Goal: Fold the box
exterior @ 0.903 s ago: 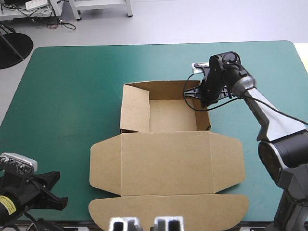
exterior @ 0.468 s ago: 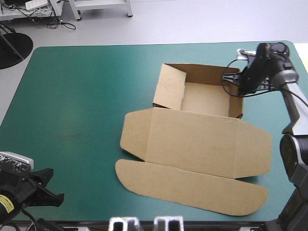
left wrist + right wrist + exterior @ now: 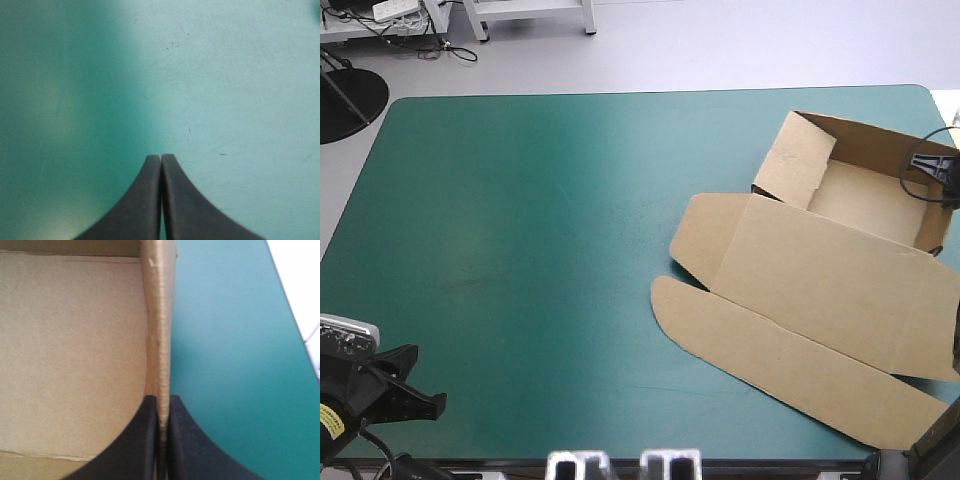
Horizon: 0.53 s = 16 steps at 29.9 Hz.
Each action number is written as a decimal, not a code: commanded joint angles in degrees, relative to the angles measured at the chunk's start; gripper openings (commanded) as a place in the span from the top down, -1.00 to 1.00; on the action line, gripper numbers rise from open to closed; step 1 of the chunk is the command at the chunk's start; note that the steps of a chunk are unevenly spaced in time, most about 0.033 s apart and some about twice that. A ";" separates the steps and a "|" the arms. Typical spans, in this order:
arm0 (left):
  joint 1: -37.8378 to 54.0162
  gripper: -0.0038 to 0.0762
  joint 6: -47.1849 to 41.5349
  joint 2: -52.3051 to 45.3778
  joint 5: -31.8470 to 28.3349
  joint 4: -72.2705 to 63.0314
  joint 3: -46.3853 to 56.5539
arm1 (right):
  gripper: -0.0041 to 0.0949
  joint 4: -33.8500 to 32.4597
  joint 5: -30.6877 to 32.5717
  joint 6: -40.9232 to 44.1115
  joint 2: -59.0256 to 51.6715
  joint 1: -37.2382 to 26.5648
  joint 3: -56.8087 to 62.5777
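Bright, even light falls from overhead; the cover [image 3: 520, 300] carries a soft pale sheen; the box [image 3: 820, 270] throws only a thin shadow along its edge; ahead of the left gripper [image 3: 160, 157] the cover passes from shade on one side to glare on the other.

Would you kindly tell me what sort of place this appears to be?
Probably a robotics test bench: a teal-green table, the right gripper shut on a wall of the brown box, the left gripper shut and empty.

Broad matte black fingers [image 3: 135, 205], smooth and curved like fins, on left tool [image 3: 160, 156] and right tool [image 3: 161, 399].
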 commanded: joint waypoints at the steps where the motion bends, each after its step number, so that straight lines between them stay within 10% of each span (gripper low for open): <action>1: -0.35 0.93 -0.60 0.65 -3.12 0.97 -1.35 | 0.96 -3.31 0.20 -0.83 -2.78 -3.16 -1.63; 5: -0.35 0.93 -0.60 0.65 -3.12 1.86 -1.35 | 0.92 -3.20 0.73 -4.93 -2.12 -4.17 -1.51; 12: -0.35 0.93 -0.60 0.65 -3.01 2.08 -1.35 | 0.09 -2.17 0.73 -6.11 -1.69 -4.17 -1.51; 16: -0.35 0.93 -0.60 0.65 -2.93 2.21 -1.35 | 0.01 -1.57 0.73 -6.58 -1.80 -4.17 -1.62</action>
